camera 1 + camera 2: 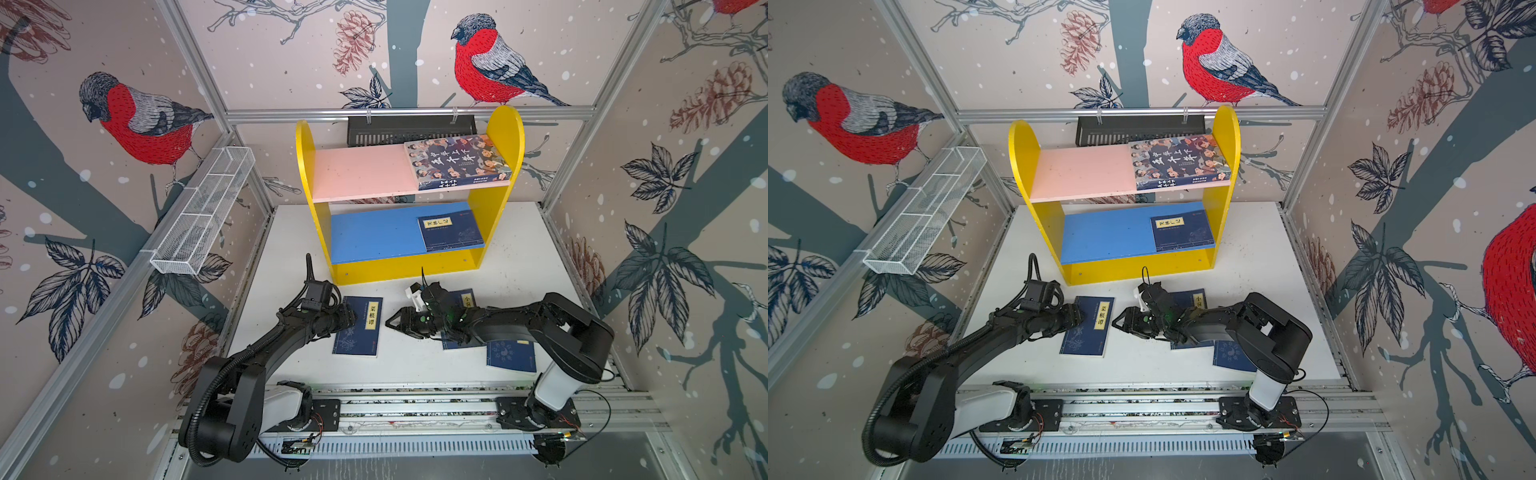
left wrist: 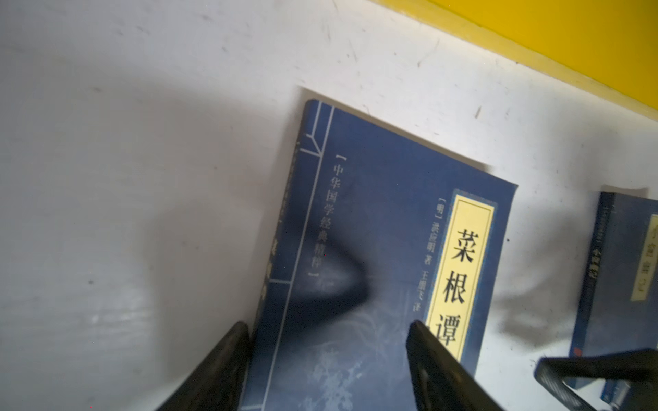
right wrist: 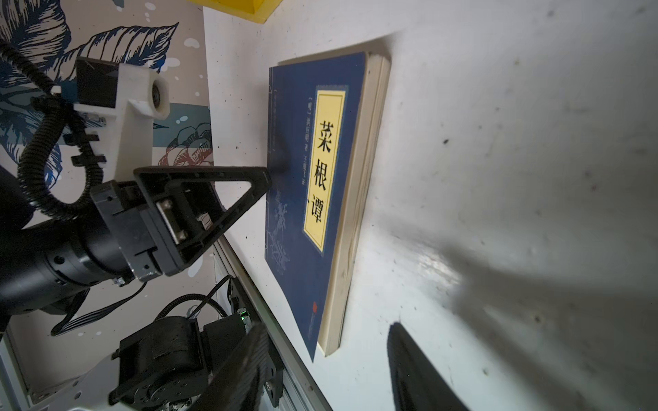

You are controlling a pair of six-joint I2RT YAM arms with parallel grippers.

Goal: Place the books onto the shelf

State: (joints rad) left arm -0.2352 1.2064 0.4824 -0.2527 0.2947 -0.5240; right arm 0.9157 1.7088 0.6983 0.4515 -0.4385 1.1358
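Jaws are seen parted on the left gripper (image 2: pixel 327 327), set astride the spine edge of the book (image 2: pixel 374 220), and on the right gripper (image 1: pixel 395 326) (thin, light, lying flat: likely best pinched there).

White bench (image 1: pixel 519 266) carries a yellow-sided shelf (image 1: pixel 399 272) at twelve o'clock. A cartoon-cover book (image 1: pixel 457 162) lies flat on its pink board (image 1: pixel 357 172) and a navy book (image 1: pixel 451 235) on its blue board (image 1: pixel 374 232), both at the three o'clock end. Three more lie flat on the bench: a second navy book (image 1: pixel 361 332) at seven o'clock, a third navy book (image 1: pixel 467 300) at five and a fourth navy book (image 1: pixel 511 355) at five.
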